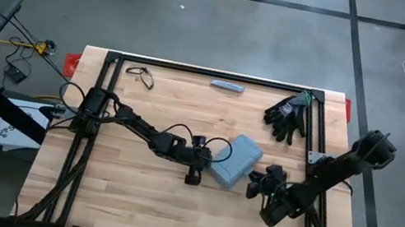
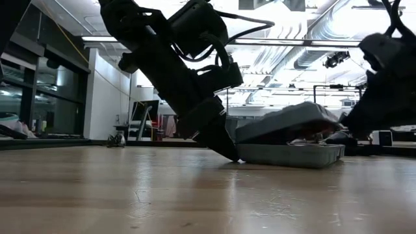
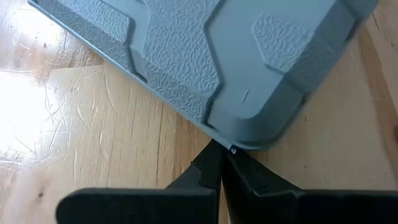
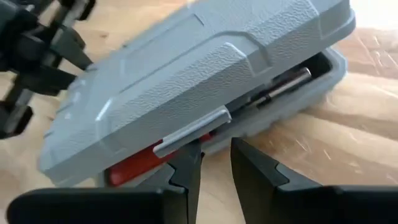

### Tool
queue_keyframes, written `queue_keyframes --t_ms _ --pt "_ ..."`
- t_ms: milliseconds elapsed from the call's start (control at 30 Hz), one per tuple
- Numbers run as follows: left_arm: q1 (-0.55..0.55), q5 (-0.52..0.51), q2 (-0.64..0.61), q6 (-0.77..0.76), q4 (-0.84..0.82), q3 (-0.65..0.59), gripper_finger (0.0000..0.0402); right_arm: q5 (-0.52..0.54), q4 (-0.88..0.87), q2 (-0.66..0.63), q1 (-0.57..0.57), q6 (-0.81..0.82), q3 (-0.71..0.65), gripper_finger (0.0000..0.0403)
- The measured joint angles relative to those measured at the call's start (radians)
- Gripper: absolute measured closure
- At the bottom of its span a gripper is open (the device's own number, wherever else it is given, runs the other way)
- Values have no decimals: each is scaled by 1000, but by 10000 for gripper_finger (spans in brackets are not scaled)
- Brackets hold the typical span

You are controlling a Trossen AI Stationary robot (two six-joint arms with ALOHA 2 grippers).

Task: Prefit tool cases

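1. The tool case [image 1: 234,160], blue-grey with a textured moulded lid, lies on the wooden table [image 1: 128,201] a little right of centre, turned at an angle. Its lid stands partly raised off the base; in the right wrist view a red handle [image 4: 140,163] and a metal tool shaft [image 4: 287,83] show through the gap, with the silver front latch tab [image 4: 191,130] hanging at the lid's edge.
2. At the table's 11 o'clock, near the far frame rail, lies a pair of black-framed glasses [image 1: 141,75].
3. The left gripper [image 1: 198,163] reaches in from 9 o'clock, its arm stretched low across the boards. Its fingers are pressed together with nothing between them, and their tips meet the case's near corner [image 3: 233,148] on the left side.
4. At 12 o'clock, a slim grey bar [image 1: 226,86] rests by the far rail.
5. The right gripper [image 1: 259,182] sits at the case's 4 o'clock, just beside the latch side. Its fingers [image 4: 186,163] stand parted with a gap between them, pointing at the latch tab, and grip nothing.
6. At 1 o'clock, black gloves [image 1: 289,114] lie in a heap.
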Motion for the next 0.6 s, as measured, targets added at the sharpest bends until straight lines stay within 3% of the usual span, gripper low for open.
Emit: queue_keyframes --t_ms 600 --pt "0 0 -1 0 5 0 401 50 115 -10 -117 -215 0 321"
